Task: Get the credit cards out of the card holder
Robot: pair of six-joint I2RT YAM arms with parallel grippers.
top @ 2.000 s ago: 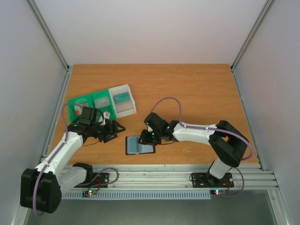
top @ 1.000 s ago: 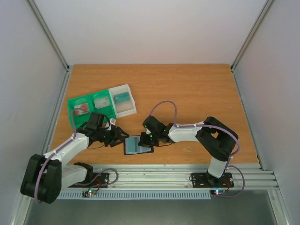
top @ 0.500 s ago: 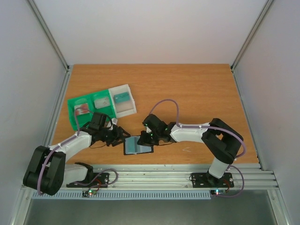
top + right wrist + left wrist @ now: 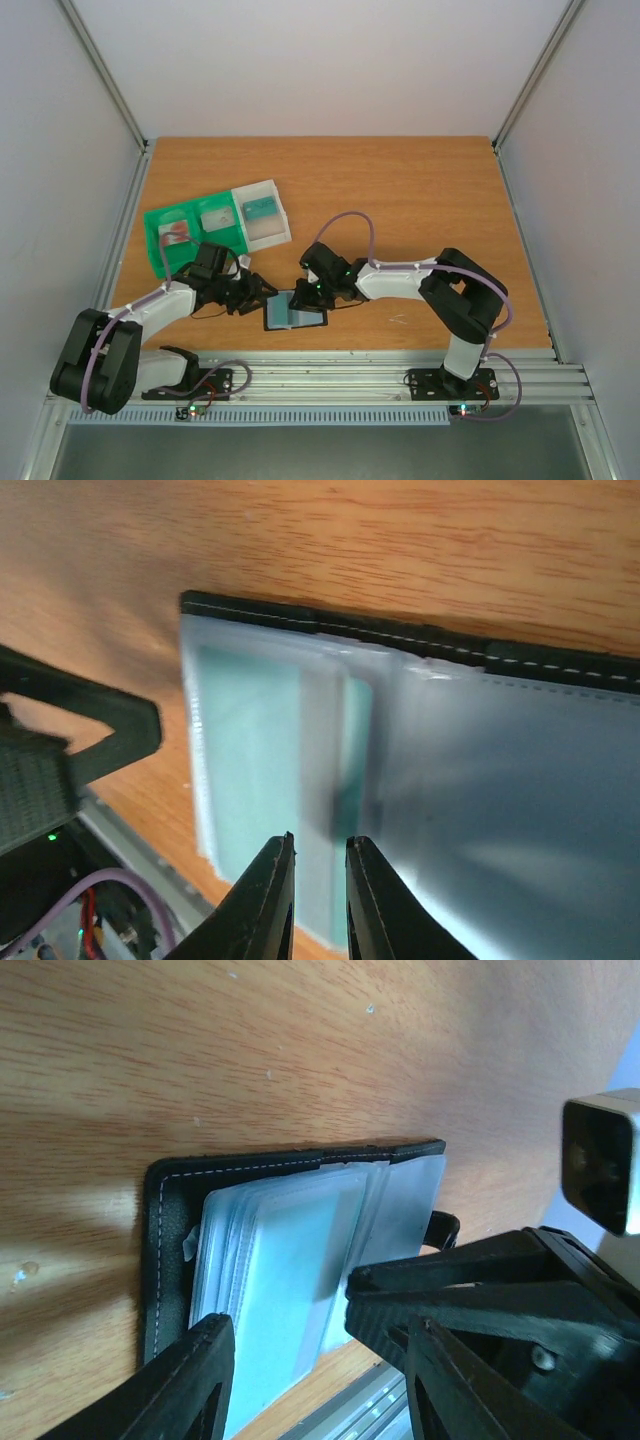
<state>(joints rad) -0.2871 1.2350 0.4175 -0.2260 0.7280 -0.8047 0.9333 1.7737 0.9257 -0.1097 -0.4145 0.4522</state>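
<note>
A flat black card holder (image 4: 296, 311) lies open on the brown wooden worktop (image 4: 420, 190), close to the near edge and about half way along it; inside it is a stack of pale see-through plastic sleeves (image 4: 395, 1195), and a thin teal card (image 4: 280, 1290) shows in the top one; how many credit cards sit under it is hard to tell, since the sleeves are misty and lie on top of each other; the lower end of the stack is partly visible in both wrist views; the left gripper (image 4: 262, 290) is low at the left side of the card holder, its two black fingers (image 4: 190, 1380) wide apart with nothing between them; the right gripper (image 4: 308, 296) hides the far right corner of the card holder from above; its fingertips (image 4: 275, 880) have only a thin gap, right over the sleeve edge, and I cannot tell if they touch it; near the far left corner of the worktop stands a green plastic tray (image 4: 152, 238) with a white, red-spotted card (image 4: 175, 232) in it, too small to see well; a clear-white plastic box (image 4: 270, 232) touches the tray's right end and holds another teal card (image 4: 258, 208).
</note>
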